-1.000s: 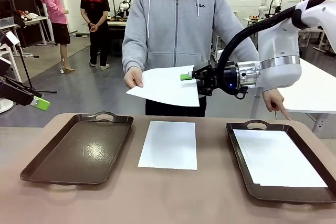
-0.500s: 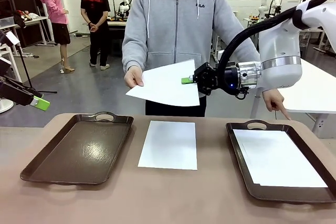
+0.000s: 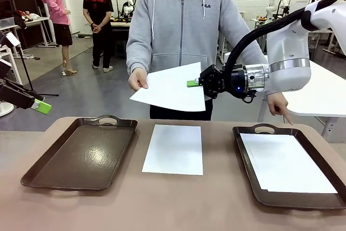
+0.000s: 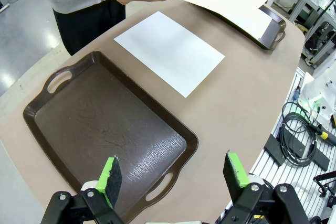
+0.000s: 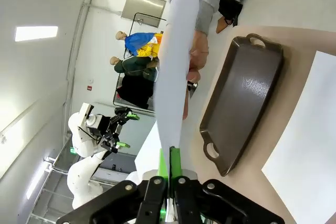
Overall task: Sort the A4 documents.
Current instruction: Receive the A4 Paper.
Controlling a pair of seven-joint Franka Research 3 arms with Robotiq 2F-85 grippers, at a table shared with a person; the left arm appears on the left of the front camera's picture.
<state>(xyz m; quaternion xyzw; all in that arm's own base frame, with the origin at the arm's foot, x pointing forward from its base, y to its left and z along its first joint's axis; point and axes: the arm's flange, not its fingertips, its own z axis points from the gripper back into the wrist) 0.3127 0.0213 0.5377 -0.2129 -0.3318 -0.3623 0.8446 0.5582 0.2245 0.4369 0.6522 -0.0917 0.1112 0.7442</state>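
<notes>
A person's hand [image 3: 138, 80] holds the left end of a white A4 document [image 3: 170, 87] in the air over the far edge of the table. My right gripper [image 3: 193, 83] is shut on that sheet's right edge; in the right wrist view the sheet [image 5: 176, 77] runs edge-on up from the closed pads [image 5: 170, 163]. A second A4 document [image 3: 174, 149] lies flat on the table between the trays, and another [image 3: 286, 162] lies in the right brown tray [image 3: 254, 130]. My left gripper [image 4: 173, 174] hangs open above the near end of the left tray [image 4: 105, 129], holding nothing.
The left brown tray [image 3: 81, 152] holds nothing. The person stands at the far side, their other hand [image 3: 278, 104] hovering above the right tray's far end. Bare tabletop [image 3: 178, 204] lies in front of the trays.
My right gripper has closed on the raised sheet's right edge. The person's other hand barely moved. The left arm has not moved.
</notes>
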